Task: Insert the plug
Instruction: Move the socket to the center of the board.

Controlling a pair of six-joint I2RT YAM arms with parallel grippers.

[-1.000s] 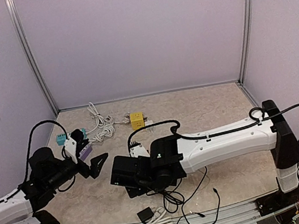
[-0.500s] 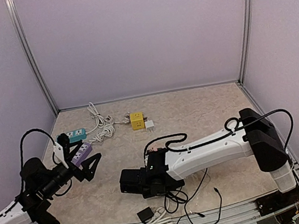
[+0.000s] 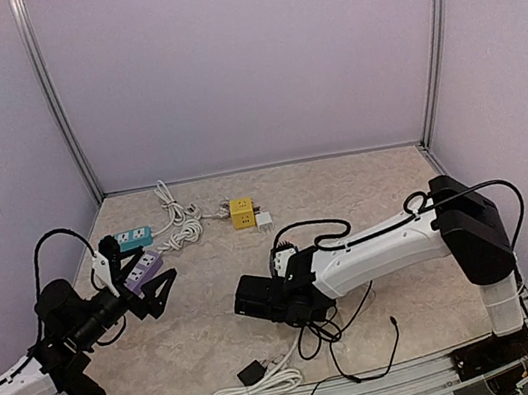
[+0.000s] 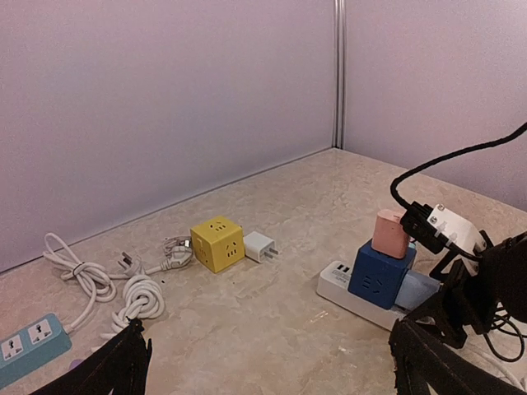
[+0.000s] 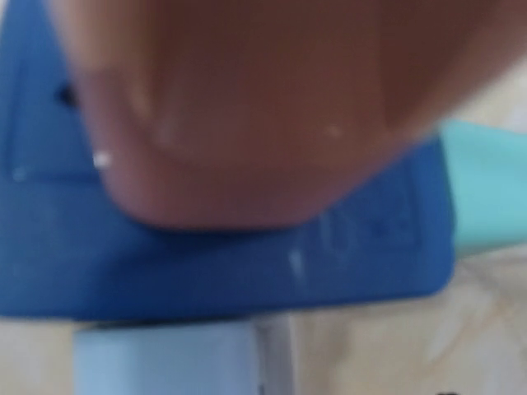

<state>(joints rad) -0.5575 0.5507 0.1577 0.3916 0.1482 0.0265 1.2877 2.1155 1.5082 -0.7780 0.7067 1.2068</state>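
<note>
A pink plug [image 4: 392, 234] stands on top of a blue cube socket [image 4: 380, 274], which sits on a white power strip [image 4: 346, 295]. In the right wrist view the pink plug [image 5: 247, 99] and blue cube [image 5: 230, 255] fill the frame, blurred, and no fingers show. My right gripper [image 3: 253, 301] is low over that strip in the top view and hides it there. Whether its jaws hold the plug I cannot tell. My left gripper [image 3: 164, 293] hangs open and empty at the left, its dark fingertips [image 4: 115, 369] at the bottom corners of its own view.
A yellow cube socket [image 4: 217, 243] and a white adapter [image 4: 261, 246] lie at the back, beside a coiled white cable [image 3: 181, 234]. Teal [image 3: 126, 241] and purple [image 3: 140, 271] strips lie at the left. Black cables [image 3: 344, 341], a black adapter [image 3: 253, 373] and a white cord [image 3: 256, 393] lie by the near edge.
My right gripper has shifted right and slightly back over the strip, dragging the black cables. My left arm pulled back to the left a second ago and has since held still.
</note>
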